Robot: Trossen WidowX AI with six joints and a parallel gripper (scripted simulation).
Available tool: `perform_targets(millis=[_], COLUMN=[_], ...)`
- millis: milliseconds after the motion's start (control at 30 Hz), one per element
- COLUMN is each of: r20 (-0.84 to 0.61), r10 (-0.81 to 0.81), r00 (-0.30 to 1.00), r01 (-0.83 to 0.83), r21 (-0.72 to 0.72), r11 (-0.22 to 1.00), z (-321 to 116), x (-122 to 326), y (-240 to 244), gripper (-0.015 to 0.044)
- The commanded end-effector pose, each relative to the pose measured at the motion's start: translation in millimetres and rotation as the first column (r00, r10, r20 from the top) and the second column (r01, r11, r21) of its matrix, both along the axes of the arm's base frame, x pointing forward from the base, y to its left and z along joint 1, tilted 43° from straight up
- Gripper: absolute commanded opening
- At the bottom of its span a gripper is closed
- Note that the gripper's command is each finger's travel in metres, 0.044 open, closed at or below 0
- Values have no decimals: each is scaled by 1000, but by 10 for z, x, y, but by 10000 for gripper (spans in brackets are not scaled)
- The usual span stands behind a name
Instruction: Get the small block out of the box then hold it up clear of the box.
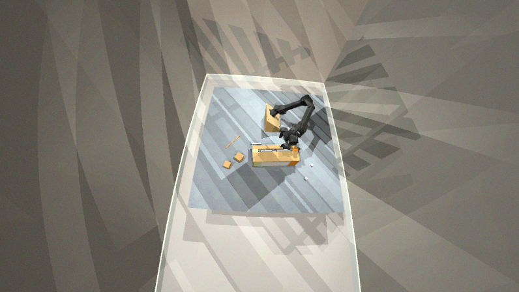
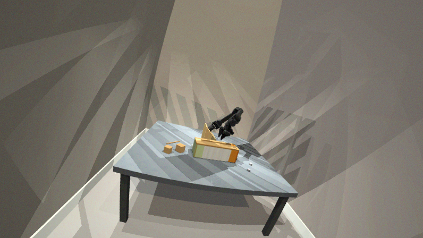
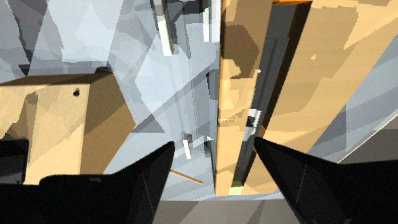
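The small block cannot be made out with certainty; it is judged to remain on the shelf inside the box (image 1: 276,156), so nothing of the task appears done. The gripper (image 3: 215,165) is held spread wide and empty above the box's far right end, over a slot in the top. Left of the box, two cubes (image 1: 233,160) and a stick (image 1: 232,142) are seen.

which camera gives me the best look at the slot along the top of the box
The wrist view. It looks straight down the dark slot in the box, between the open end effector's fingers. The top view shows only a thin pale line along the box top; in the exterior view it is barely a seam.
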State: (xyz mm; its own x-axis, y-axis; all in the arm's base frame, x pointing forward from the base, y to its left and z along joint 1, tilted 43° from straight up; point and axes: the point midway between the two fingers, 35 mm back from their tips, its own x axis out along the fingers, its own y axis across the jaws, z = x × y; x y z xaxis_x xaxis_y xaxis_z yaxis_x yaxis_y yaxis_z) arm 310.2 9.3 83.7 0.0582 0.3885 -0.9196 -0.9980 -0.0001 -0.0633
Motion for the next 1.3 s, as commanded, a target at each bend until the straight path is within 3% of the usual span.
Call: perform_targets(millis=[0,1267], r20=[-8,-7], r10=[2,2], r00=[1000,1000], r01=[-2,-2], r21=[-3,-1], r11=[1000,1000], z=[-43,-527], x=[4,73], y=[-8,375], gripper=[400,400])
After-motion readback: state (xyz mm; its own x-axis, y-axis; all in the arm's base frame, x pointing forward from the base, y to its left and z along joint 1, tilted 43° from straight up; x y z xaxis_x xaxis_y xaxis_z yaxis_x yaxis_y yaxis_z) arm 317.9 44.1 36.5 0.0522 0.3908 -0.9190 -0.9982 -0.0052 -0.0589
